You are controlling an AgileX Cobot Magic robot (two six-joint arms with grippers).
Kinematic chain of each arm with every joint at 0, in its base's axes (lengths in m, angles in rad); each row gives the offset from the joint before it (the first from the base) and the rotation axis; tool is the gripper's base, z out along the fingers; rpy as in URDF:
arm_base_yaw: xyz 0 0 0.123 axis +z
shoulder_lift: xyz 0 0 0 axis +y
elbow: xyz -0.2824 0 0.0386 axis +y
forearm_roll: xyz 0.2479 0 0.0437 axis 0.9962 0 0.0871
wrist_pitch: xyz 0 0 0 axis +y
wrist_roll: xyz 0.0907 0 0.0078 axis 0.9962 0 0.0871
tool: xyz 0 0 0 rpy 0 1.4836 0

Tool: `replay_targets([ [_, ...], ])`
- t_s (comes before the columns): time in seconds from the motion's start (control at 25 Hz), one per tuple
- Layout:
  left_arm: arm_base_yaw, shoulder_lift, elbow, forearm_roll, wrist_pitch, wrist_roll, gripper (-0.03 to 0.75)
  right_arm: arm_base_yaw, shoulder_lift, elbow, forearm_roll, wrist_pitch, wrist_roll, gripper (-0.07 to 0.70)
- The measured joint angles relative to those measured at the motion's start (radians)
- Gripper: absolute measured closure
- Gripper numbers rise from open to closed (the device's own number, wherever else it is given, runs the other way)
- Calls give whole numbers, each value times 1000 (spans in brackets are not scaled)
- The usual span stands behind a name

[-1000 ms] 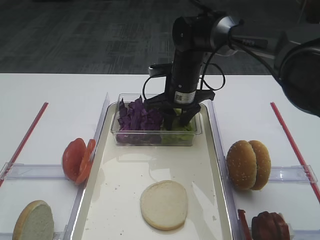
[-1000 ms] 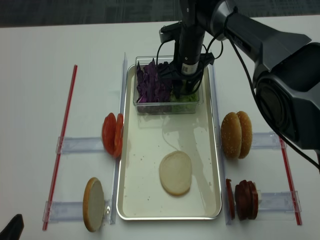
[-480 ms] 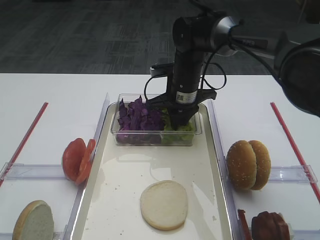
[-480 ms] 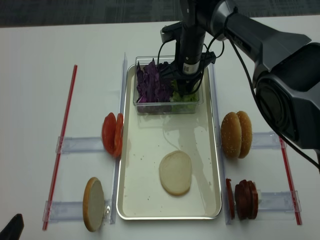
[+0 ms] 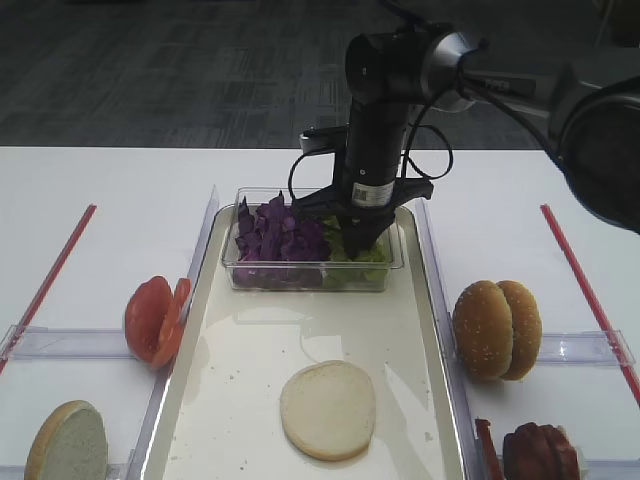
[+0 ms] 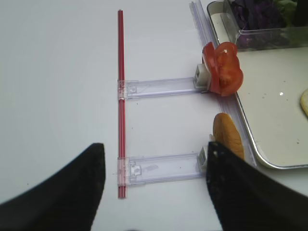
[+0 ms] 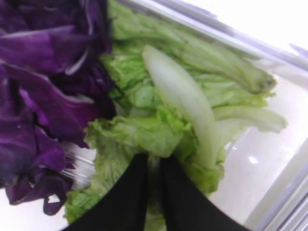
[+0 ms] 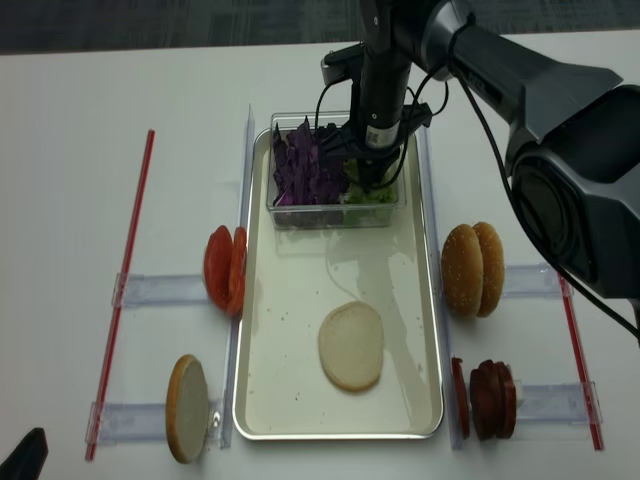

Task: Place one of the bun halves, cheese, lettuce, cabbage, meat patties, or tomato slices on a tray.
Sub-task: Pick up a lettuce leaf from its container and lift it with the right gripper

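Pinching lettuce [image 7: 159,120] | right jaws closed on leaf | pale stem runs diagonally

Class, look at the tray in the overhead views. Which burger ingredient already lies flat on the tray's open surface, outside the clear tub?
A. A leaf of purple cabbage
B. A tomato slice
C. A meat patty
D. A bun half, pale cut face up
D: a bun half lies cut face up on the tray, while the tomato slices and meat patties stand in holders beside it.
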Motion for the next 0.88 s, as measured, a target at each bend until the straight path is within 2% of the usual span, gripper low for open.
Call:
replay_targets([
  [0.12,0,0,0,0,0,0,283,0,0,0,0,0,0,522],
  [0.2,0,0,0,0,0,0,283,0,-4,0,0,0,0,555],
  [0.88,0,0,0,0,0,0,283,0,-69,0,2,4,8,556],
])
